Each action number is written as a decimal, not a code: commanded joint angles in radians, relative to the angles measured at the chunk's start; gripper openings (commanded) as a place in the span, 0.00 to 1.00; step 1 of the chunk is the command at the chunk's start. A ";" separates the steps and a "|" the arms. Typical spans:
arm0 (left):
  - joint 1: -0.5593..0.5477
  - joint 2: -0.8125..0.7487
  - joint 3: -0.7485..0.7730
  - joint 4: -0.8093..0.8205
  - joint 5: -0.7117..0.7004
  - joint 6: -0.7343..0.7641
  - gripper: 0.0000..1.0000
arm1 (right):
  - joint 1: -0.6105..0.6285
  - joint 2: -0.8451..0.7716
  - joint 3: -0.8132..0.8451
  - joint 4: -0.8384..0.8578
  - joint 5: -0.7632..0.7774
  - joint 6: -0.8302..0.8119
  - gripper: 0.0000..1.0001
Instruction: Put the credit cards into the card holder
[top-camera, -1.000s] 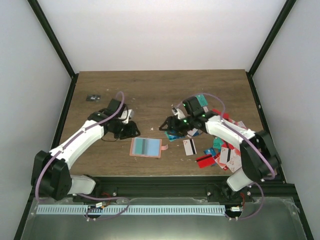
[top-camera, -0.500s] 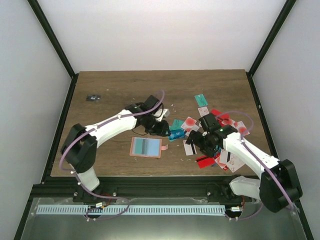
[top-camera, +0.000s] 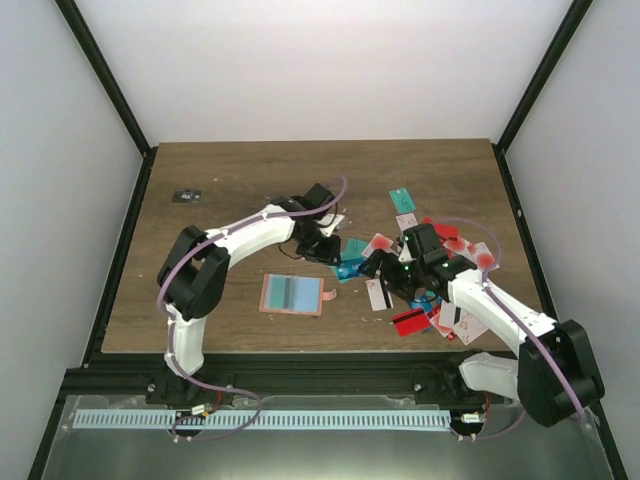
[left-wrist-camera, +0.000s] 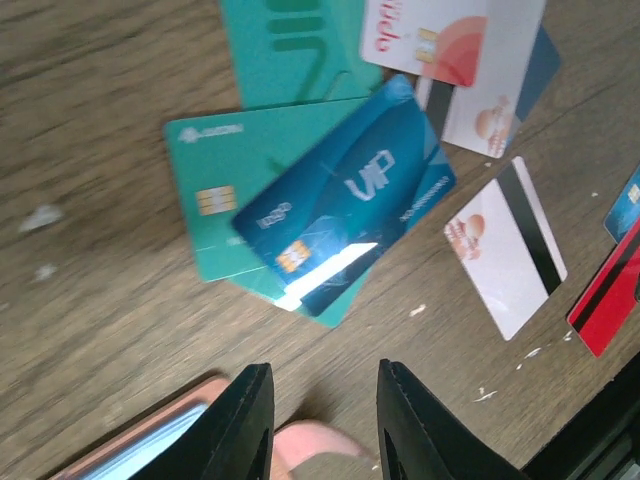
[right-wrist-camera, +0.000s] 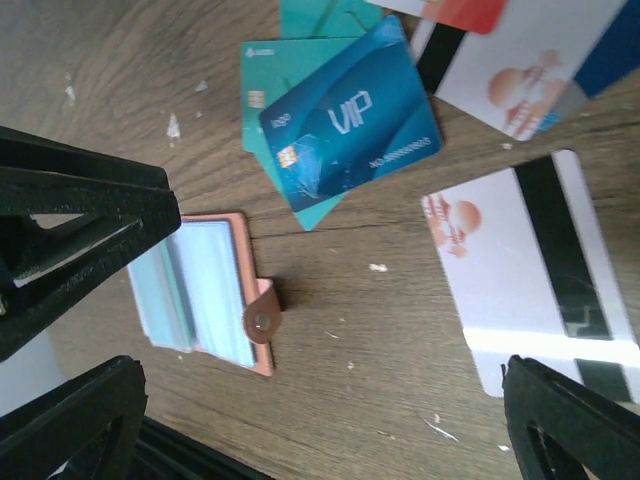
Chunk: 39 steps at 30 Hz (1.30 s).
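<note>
The left pincer (left-wrist-camera: 322, 400) has swung in from frame left, narrowly parted and empty, near the blue VIP card (left-wrist-camera: 345, 195); the right pincer (right-wrist-camera: 320, 435) has spread wide; the card holder (top-camera: 292, 294) lies open at lower centre; a left-arm pick looks likely.

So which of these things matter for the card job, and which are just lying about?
For the job: credit cards, scattered right of centre; pink card holder, lying open.
Just lying about: small dark object at the far left.
</note>
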 joint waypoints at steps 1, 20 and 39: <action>0.064 -0.081 -0.069 0.023 -0.007 0.035 0.31 | -0.021 0.011 -0.023 0.113 -0.102 -0.027 0.99; 0.100 0.003 -0.058 0.177 0.166 0.020 0.28 | -0.085 0.109 -0.077 0.274 -0.230 -0.008 0.99; 0.098 0.208 0.092 0.112 0.214 0.073 0.26 | -0.116 0.245 -0.105 0.430 -0.240 0.056 0.97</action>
